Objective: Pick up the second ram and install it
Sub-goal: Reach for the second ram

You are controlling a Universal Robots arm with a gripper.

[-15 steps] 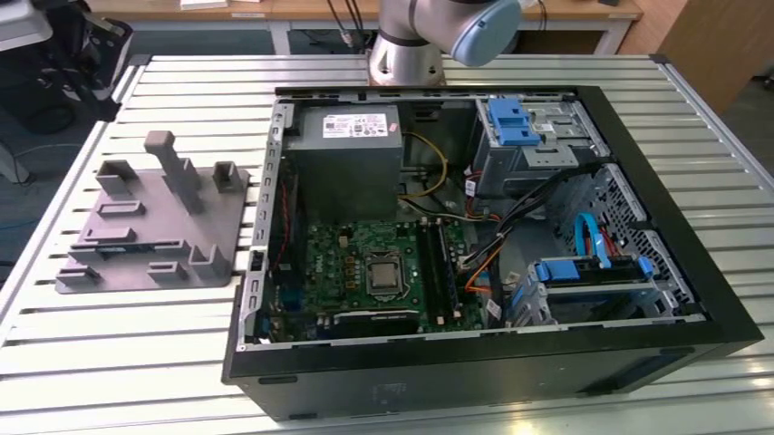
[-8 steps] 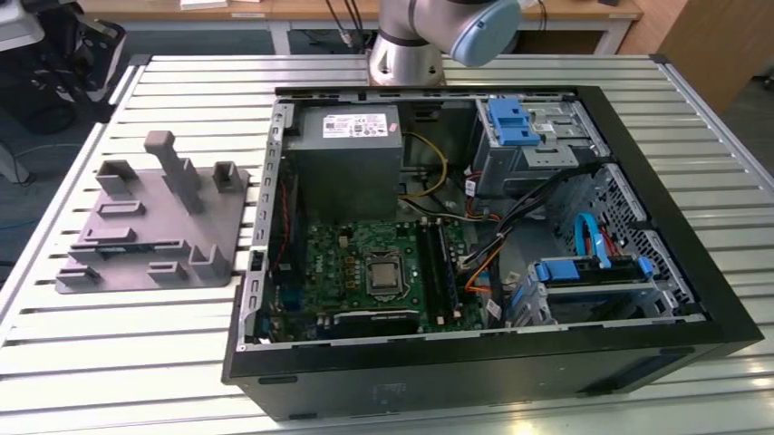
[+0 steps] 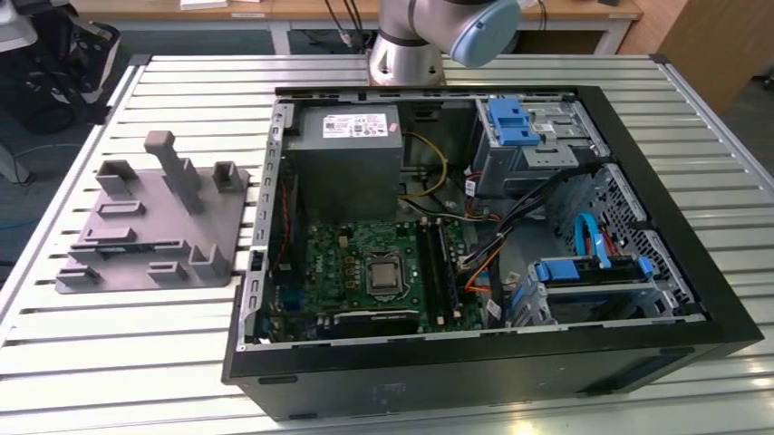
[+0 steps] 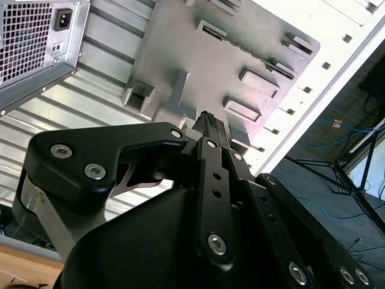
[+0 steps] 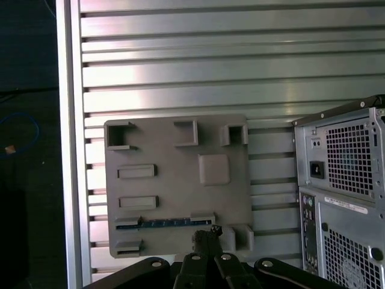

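Slatted table (image 3: 121, 362) underneath, open computer case (image 3: 677, 299) off to the jaws' side. Grey fixture plate (image 5: 174, 180) sits straight ahead of the jaws. The second ram (image 5: 165, 223) stands on edge in it, long axis crosswise to the jaws, one end beside their tips. Jaws pinched narrow, holding nothing.

Looks down on a flat grey plastic fixture plate (image 5: 174, 180) with raised blocks, lying on a ribbed silver metal table (image 5: 180, 72). Finds a thin dark memory stick (image 5: 165, 223), blue along its edge, standing on edge between two low blocks. Catches the black gripper (image 5: 207, 233), fingertips drawn together, above the plate beside one end of the stick. Takes in a grey computer case (image 5: 343, 150), perforated rear panel showing, near the plate but apart.
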